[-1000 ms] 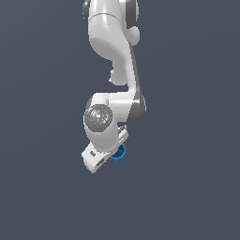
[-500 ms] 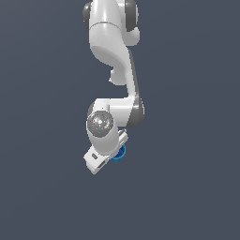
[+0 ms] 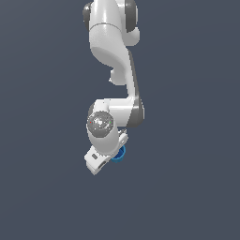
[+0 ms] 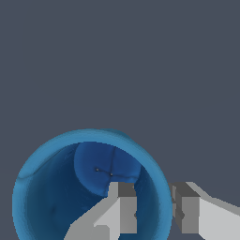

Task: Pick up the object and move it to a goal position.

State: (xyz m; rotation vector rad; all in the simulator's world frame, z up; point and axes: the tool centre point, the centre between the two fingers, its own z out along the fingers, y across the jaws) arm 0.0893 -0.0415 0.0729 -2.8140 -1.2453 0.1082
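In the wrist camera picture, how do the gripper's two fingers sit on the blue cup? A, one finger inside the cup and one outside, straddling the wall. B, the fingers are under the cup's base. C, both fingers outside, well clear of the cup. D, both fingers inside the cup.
A: in the wrist view one finger sits over the blue cup's hollow while the other is beyond its rim, so the gripper straddles the wall.

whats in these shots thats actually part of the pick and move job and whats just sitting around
Part of the job:
- blue cup, one finger inside its rim, the other outside the wall
- gripper

Just lying about:
- nothing else in either view, only the plain grey background
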